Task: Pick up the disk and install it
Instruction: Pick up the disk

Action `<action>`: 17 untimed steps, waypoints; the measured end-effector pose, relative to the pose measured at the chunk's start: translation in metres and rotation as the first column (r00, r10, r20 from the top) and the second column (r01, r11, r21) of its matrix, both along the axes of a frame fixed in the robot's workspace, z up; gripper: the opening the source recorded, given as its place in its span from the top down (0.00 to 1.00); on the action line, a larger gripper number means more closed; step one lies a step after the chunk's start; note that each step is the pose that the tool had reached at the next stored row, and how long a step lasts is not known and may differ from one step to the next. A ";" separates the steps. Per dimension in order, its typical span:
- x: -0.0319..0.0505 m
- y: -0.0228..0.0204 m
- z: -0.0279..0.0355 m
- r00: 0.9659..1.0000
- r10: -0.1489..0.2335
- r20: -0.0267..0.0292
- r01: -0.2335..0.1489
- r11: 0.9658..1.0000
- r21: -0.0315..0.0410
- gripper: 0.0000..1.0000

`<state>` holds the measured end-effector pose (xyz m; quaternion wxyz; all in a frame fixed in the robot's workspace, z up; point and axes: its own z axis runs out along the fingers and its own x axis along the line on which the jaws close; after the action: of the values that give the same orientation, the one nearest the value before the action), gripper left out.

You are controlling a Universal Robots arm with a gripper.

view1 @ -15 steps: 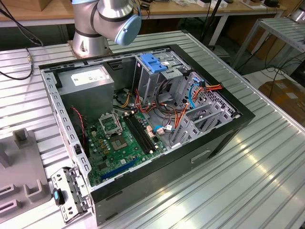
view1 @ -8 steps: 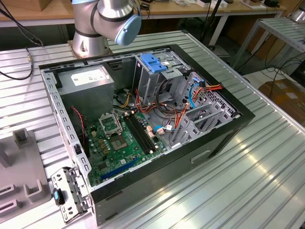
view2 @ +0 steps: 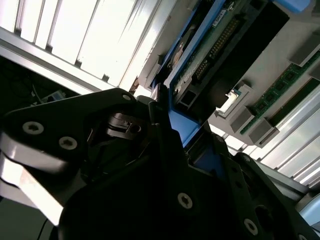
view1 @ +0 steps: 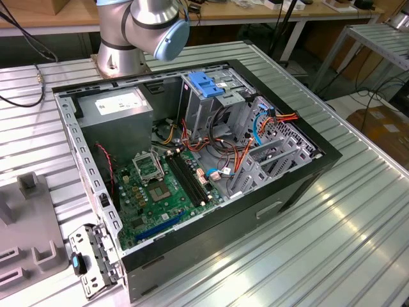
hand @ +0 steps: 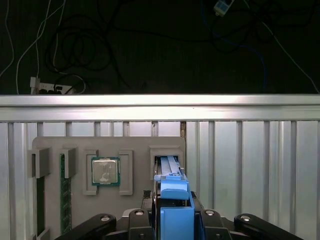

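Your hand (hand: 176,206) is opening around the blue end tab of the disk (hand: 169,167), with a finger on either side. The disk's long axis runs straight out from the hand into a slot of the grey holder tray (hand: 135,145) on the ribbed metal worktop (hand: 250,165); a processor chip (hand: 105,171) sits in a nearby pocket

Worktop (view1: 358,211): ribbed bare metal, bright sheen. Disk (hand: 176,197): smooth, slightly glossy blue plastic rails. Gripper (hand: 176,225): matt black, probably metal. Parts tray (hand: 135,145): matt grey, smooth.
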<state>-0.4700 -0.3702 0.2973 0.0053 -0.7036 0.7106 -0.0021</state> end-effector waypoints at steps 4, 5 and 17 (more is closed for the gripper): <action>0.0000 0.0000 0.0000 1.000 0.000 0.000 0.000 1.000 0.000 0.63; 0.0000 0.0000 -0.0001 1.000 0.000 0.001 0.000 1.000 0.000 0.63; -0.0001 0.0000 -0.0009 1.000 0.000 0.010 0.000 1.000 0.000 0.55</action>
<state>-0.4700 -0.3702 0.2964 0.0087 -0.7035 0.7106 -0.0058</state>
